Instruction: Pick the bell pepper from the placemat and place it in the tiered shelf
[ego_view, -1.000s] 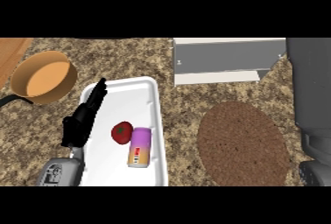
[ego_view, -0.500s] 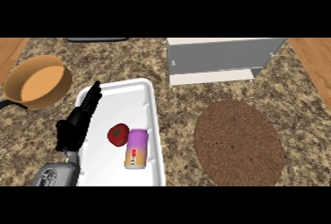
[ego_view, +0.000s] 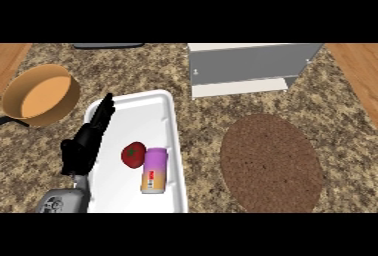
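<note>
Here the left robot hand (ego_view: 87, 139), fingers straight and holding nothing, lies along the tray's (ego_view: 140, 112) left side; the pepper (ego_view: 133, 154) sits mid-tray.

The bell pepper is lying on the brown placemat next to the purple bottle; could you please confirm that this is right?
Not quite: the head view shows the bell pepper lying on the white tray, not on the placemat; it is indeed next to the purple bottle.

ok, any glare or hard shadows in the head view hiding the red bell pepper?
Head view: even light, no glare on the white rectangular tray; the red bell pepper shows clearly, no shadow over it; the black left hand is a dark shape with little detail.
</note>
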